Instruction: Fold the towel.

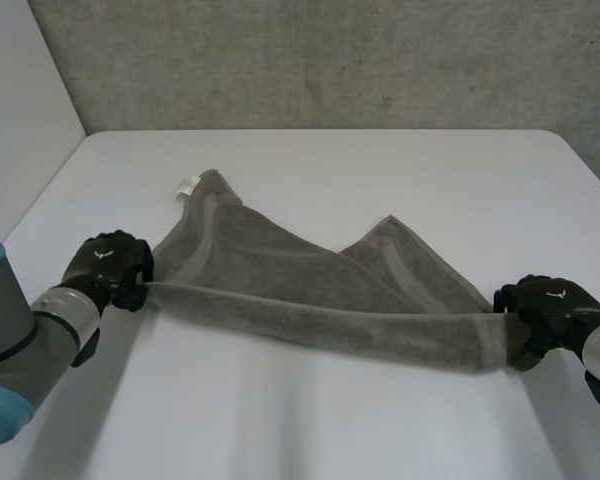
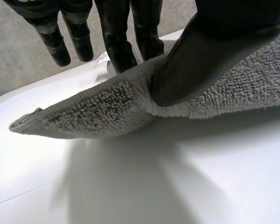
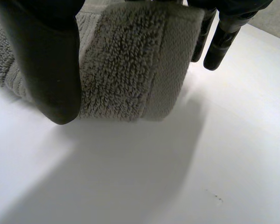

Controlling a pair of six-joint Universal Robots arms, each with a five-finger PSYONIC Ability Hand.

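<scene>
A grey towel (image 1: 280,280) lies partly folded on the white table (image 1: 310,420), with a white tag (image 1: 187,185) at its far left corner. Its near edge is stretched off the table between my two hands. My left hand (image 1: 108,265) holds the left end. There the thumb (image 2: 200,56) presses the towel (image 2: 107,107) against the fingers (image 2: 116,42) behind it. My right hand (image 1: 545,305) holds the right end. The towel (image 3: 130,70) sits between its thumb (image 3: 46,60) and its fingers (image 3: 214,42), hanging just above the table.
A rough grey wall (image 1: 330,60) runs behind the table's far edge, and a pale wall (image 1: 20,120) stands at the left. Bare tabletop lies in front of the towel and to both sides of it.
</scene>
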